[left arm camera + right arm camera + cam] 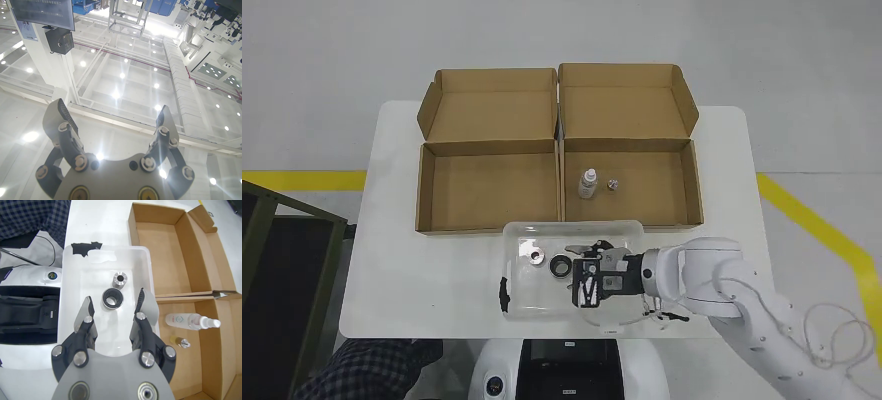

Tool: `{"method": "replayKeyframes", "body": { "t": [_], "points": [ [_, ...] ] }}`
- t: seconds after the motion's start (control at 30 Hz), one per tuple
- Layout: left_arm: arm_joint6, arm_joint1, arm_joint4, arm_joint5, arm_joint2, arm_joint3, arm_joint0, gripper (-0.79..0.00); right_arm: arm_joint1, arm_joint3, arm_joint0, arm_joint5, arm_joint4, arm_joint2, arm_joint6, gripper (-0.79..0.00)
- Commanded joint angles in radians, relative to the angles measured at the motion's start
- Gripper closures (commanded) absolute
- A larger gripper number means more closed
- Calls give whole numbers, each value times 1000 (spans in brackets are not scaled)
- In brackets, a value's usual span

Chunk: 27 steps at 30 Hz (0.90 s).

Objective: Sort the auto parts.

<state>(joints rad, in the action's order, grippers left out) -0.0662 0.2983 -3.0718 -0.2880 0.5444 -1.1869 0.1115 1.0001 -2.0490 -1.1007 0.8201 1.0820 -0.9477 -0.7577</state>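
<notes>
As it hangs over the tray point(149, 264), right claw point(115, 295) gapes.

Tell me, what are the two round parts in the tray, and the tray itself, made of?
Grey cylinder: apparently bare metal, with a bright machined face. Black ring: dark plastic or coated metal with a shiny metal rim; unclear which. Tray: translucent white plastic, glossy with reflections.
</notes>
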Motion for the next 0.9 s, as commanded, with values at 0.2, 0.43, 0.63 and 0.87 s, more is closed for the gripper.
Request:
{"method": "replayKeyframes", "body": {
  "t": [0.2, 0.43, 0.63, 0.87],
  "points": [
    [0, 0, 0, 0, 0, 0, 0, -785, 18, 86, 49, -31, 18, 74, 0, -545],
    [0, 0, 0, 0, 0, 0, 0, -785, 33, 165, 87, -43, 36, 120, 35, -533],
    [0, 0, 0, 0, 0, 0, 0, -785, 52, 239, 131, -48, 74, 171, 72, -474],
    [0, 0, 0, 0, 0, 0, 0, -785, 73, 304, 166, -52, 92, 219, 107, -539]
  ]
}}
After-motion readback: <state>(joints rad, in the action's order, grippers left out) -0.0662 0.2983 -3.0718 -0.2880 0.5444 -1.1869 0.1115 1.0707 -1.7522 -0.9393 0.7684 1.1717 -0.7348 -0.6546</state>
